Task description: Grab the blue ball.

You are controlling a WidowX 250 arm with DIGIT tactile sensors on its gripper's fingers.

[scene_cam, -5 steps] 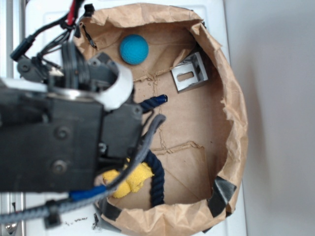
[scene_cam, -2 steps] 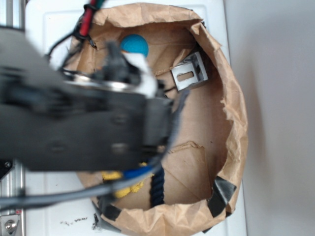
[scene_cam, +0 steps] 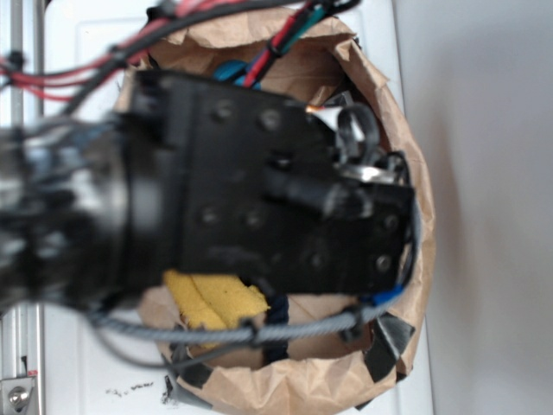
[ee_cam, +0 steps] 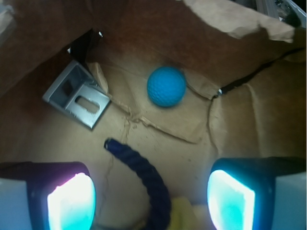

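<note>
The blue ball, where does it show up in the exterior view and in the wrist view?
Exterior: only a sliver of the blue ball shows near the top centre, mostly hidden behind the arm and cables.
Wrist: fully visible, upper middle, on the paper floor ahead of the open gripper.
Shared landmark: the navy rope, at the bottom in both views.

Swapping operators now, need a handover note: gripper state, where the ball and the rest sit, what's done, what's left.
Gripper: open, empty, above the paper bag's floor.
Blue ball: on the bag floor ahead of the fingers, untouched, roughly centred between them in the wrist view. In the exterior view the arm hides nearly all of it.
Other items: metal bracket to the ball's left in the wrist view, apart from it; navy rope running up between the fingers, its end short of the ball; yellow cloth by the rope.
Done: arm moved in over the bag.
Left: advance to the ball, close, lift. Mind the rope.
</note>
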